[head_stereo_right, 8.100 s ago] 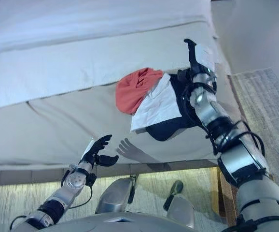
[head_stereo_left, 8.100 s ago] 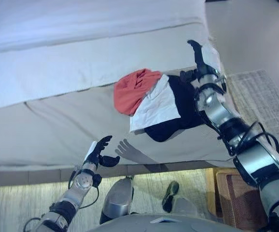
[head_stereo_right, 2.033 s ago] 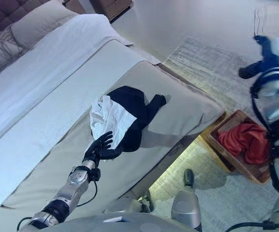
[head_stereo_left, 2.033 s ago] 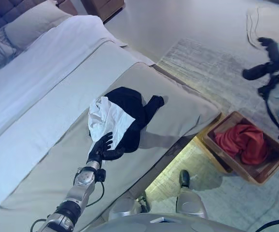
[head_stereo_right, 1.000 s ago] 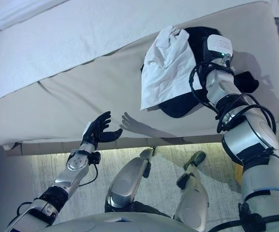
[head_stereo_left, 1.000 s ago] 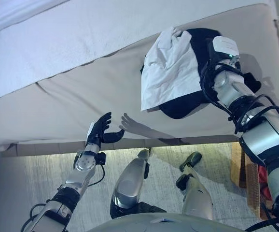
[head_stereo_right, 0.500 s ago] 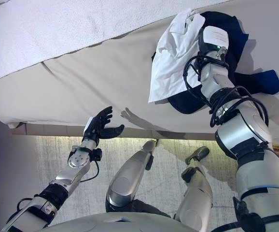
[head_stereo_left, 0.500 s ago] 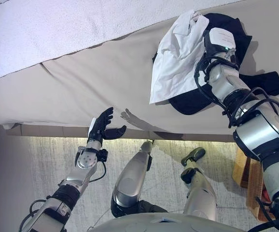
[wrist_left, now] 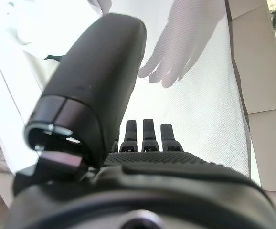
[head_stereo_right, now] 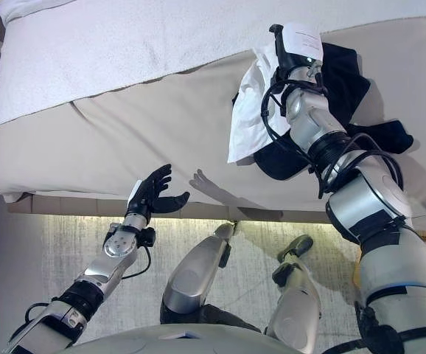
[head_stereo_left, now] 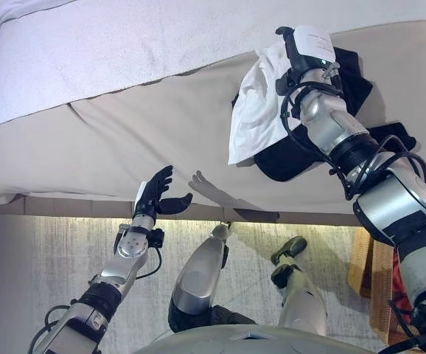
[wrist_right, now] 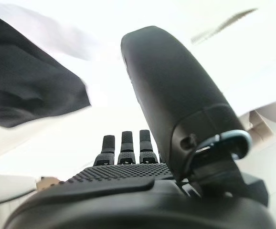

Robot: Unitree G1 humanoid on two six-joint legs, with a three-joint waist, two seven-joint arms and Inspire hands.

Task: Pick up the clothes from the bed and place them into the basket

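bed (head_stereo_left: 124,140): beige cover, white sheet | floor: pale rug (head_stereo_left: 58,273) | both robot hands spread wide, empty

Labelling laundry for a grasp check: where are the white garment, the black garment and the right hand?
white garment (head_stereo_left: 251,125), left eye view, its flat middle.
black garment (head_stereo_left: 283,158), left eye view, lower fold.
right hand (head_stereo_left: 301,46), left eye view, its back.
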